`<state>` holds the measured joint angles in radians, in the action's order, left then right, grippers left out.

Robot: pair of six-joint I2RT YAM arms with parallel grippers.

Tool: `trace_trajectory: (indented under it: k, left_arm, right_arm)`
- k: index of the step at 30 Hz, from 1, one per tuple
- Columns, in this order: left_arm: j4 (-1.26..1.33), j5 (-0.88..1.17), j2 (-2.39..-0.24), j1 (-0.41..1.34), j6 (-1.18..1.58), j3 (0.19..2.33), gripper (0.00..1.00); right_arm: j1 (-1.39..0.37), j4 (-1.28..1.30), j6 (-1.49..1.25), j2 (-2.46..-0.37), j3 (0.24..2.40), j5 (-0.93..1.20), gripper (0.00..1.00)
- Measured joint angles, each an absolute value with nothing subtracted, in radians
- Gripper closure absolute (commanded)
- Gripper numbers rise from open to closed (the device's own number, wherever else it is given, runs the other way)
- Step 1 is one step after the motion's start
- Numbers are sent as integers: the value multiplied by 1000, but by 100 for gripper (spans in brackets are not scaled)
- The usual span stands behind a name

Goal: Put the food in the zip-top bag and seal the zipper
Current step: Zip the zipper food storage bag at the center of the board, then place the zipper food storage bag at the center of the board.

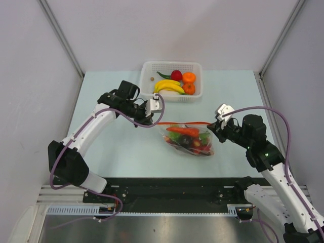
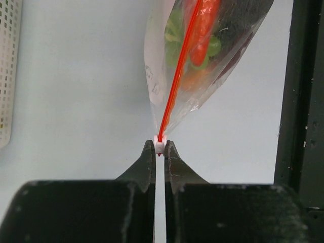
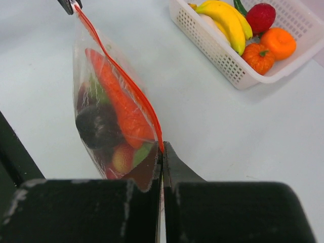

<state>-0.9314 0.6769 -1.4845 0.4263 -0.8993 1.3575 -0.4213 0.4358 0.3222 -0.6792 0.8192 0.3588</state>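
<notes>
The clear zip-top bag (image 1: 188, 139) hangs between my two grippers over the table's middle, its orange-red zipper (image 1: 182, 123) stretched straight along the top. Inside lies food: an orange carrot (image 3: 119, 101), green pieces, a dark fruit (image 3: 96, 126) and red bits. My left gripper (image 2: 159, 147) is shut on the small white slider at the zipper's (image 2: 177, 76) left end. At the opposite end, my right gripper (image 3: 162, 149) is shut on the bag's corner where the zipper (image 3: 121, 76) finishes. From above, the left gripper (image 1: 154, 119) and right gripper (image 1: 211, 125) face each other.
A white mesh basket (image 1: 147, 76) stands at the table's back centre, just behind the left gripper, holding a banana (image 3: 225, 17), two small orange fruits and a red strawberry (image 3: 260, 15). A black rail (image 2: 298, 101) runs along the near table edge.
</notes>
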Motion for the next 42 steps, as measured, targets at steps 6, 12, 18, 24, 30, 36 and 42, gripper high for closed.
trace_trajectory:
  k: [6, 12, 18, 24, 30, 36, 42]
  left_arm:
    - [-929, 670, -1485, 416, -892, 1367, 100]
    - [-924, 666, -1488, 384, -891, 1419, 100]
    - [-929, 624, -1566, 350, -865, 1566, 100]
    - [-916, 604, -1610, 339, -875, 1638, 100]
    - [-866, 597, -1509, 349, -919, 1374, 100]
    - [-829, 584, -1450, 424, -924, 1056, 99]
    - [-767, 605, -1372, 517, -907, 894, 65]
  right_arm:
    - [-365, 414, 313, -739, 820, 400, 100]
    - [-288, 342, 295, -825, 822, 485, 100]
    - [-267, 240, 321, -1069, 945, 515, 100]
    - [-233, 220, 427, -1158, 1005, 594, 100]
    - [-328, 308, 625, -1103, 862, 625, 100]
    - [-473, 415, 817, -1064, 619, 585, 100]
    - [-503, 444, 896, -965, 524, 527, 70]
